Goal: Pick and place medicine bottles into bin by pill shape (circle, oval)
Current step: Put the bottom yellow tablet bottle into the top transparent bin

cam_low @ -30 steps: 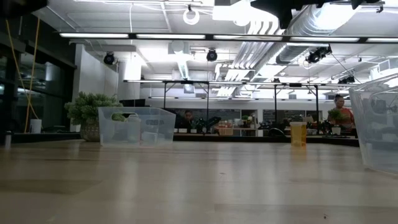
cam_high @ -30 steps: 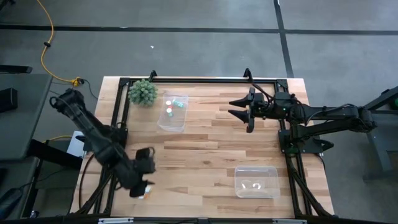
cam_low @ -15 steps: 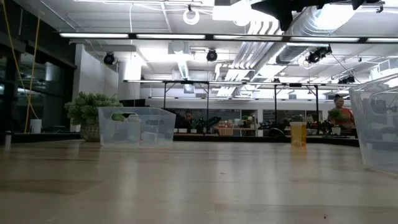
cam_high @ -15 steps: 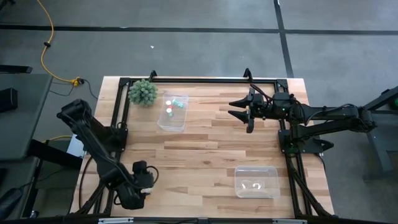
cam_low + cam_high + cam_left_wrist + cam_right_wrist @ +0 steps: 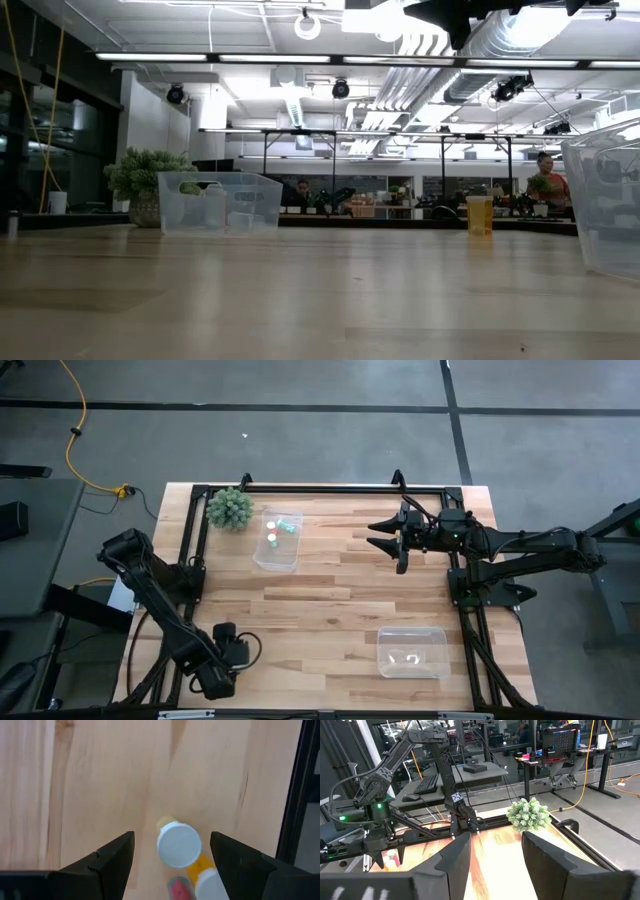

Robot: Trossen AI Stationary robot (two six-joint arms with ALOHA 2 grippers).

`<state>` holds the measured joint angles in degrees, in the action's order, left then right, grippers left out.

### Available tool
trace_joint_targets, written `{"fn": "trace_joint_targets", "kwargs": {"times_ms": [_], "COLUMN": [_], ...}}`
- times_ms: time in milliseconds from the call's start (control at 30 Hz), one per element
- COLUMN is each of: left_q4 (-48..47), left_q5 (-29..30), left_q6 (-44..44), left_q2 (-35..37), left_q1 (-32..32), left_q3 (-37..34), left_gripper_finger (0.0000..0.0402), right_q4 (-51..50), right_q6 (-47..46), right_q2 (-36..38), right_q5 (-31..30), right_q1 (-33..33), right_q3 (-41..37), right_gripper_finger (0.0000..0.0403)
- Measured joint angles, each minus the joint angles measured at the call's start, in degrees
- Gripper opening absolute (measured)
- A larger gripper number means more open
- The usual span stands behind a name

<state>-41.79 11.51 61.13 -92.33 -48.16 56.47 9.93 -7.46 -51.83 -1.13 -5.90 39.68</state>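
Left gripper [image 5: 172, 865]: I have it low over the near left corner of the table [image 5: 330, 585], fingers spread wide and holding nothing.
Bottles under it: a white-capped bottle [image 5: 178, 845] stands upright between my fingers; a yellow-orange bottle [image 5: 200, 867] stands close beside it, and a reddish cap [image 5: 177, 887] sits just beside both, closer in to the wrist.
Crowding risk: I judge that closing here could catch the yellow-orange bottle as well, because it stands close beside the one I want; two bottles in one grip would likely slip or go to the wrong bin.
Tipping risk: the bottle I want sits off-centre, nearer one finger, so that finger may touch first and knock it over or roll it away.
Edge risk: the black frame rail [image 5: 295, 795] runs close beside my outer finger; a sideways correction could strike it or push a bottle off the table.
Sorting risk: I cannot read the pill shape from here, so the bin choice is unsure.
Bins: the far bin [image 5: 278, 542] already holds bottles; the near bin [image 5: 412, 652] lies well away from my hand.
Right gripper [image 5: 378, 534]: it waits raised over the far right side of the table, fingers parted, nothing between them.
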Motion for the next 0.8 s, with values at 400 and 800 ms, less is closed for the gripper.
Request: {"fn": "trace_joint_targets", "kwargs": {"times_ms": [400, 800], "left_q4": [-0.6, -0.6], "left_q5": [0.3, 0.3], "left_q6": [1.3, 1.3], "left_q2": [0.0, 0.1], "left_q1": [0.0, 0.0], "left_q3": [0.0, 0.0], "left_gripper_finger": [0.0195, 0.0116], "right_q4": [0.0, 0.0], "right_q6": [-0.1, 0.0], "right_q2": [0.0, 0.0], "right_q5": [0.0, 0.0], "right_q1": [0.0, 0.0], "right_q3": [0.0, 0.0], "right_gripper_finger": [0.0170, 0.0170]}}
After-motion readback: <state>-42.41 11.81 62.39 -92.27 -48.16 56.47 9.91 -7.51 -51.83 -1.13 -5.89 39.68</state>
